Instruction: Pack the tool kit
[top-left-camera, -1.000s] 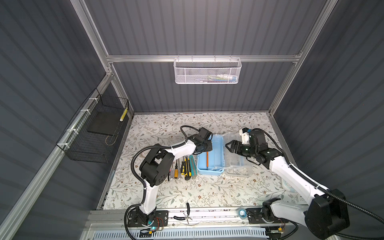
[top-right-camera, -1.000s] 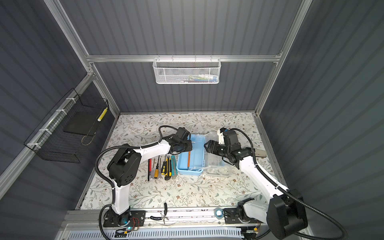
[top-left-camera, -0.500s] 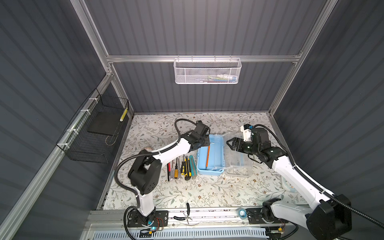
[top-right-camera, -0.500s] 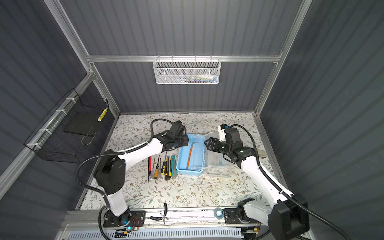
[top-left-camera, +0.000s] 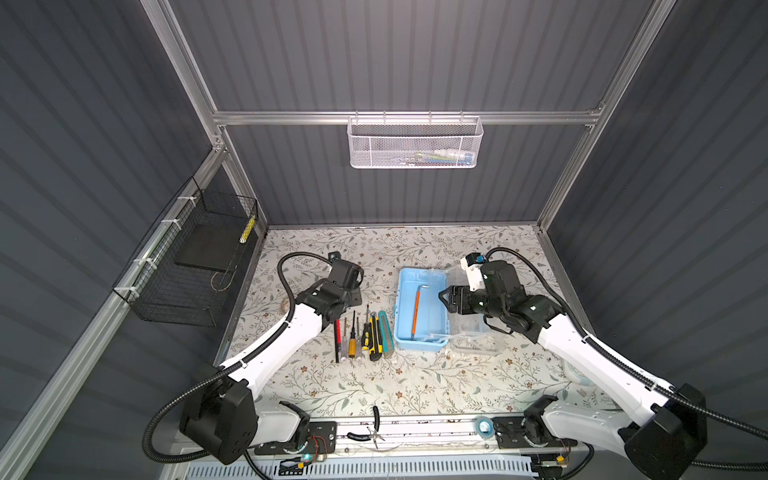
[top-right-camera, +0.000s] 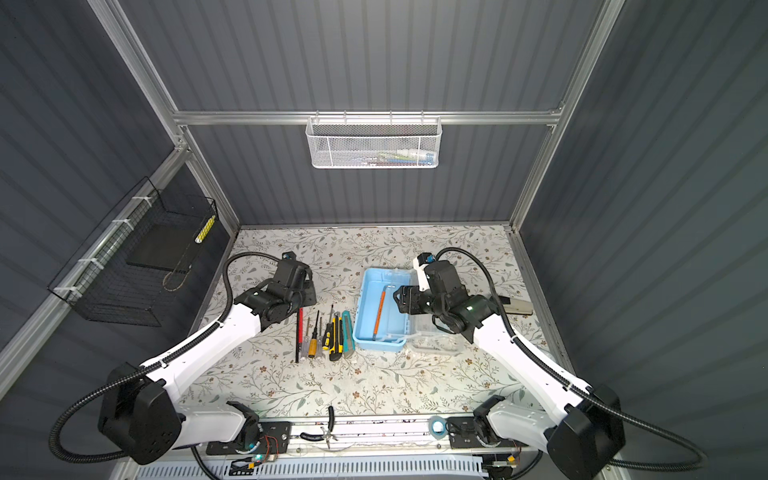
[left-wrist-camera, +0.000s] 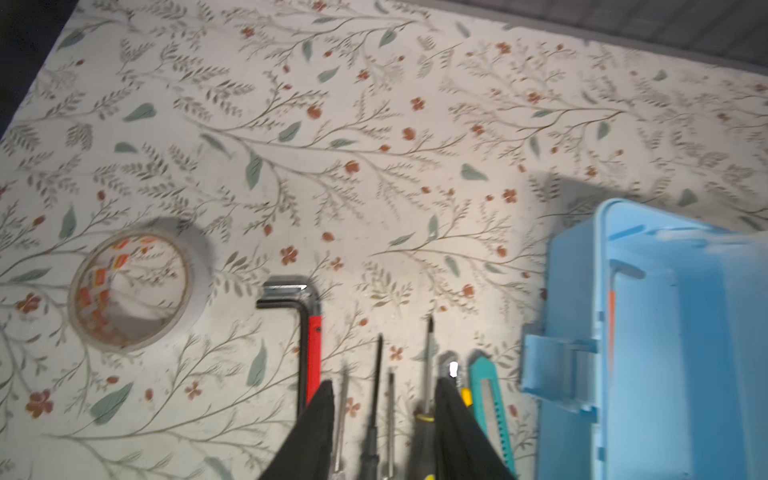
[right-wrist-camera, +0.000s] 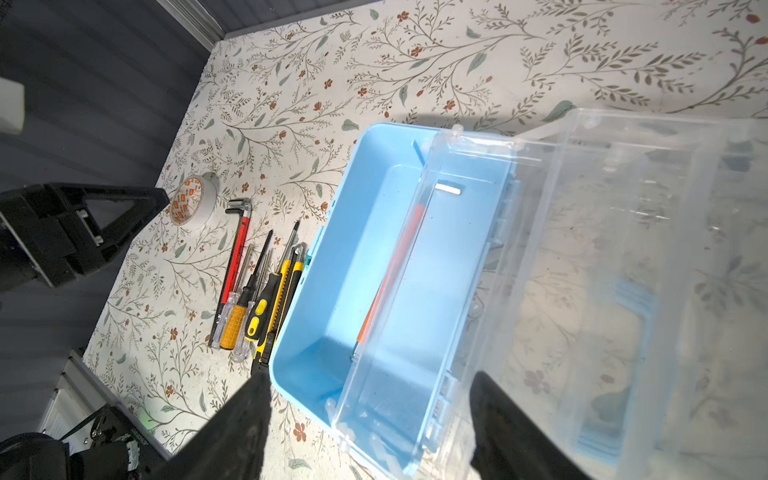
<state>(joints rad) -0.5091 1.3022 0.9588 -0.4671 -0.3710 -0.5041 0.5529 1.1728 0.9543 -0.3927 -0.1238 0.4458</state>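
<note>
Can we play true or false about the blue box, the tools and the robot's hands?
1. The box is open. True.
2. An orange hex key lies in the box. True.
3. The teal knife is in the box. False: it lies on the table, beside the box.
4. The left hand is shut on a tool. False: it is open and empty.
5. The right hand is open. True.
</note>
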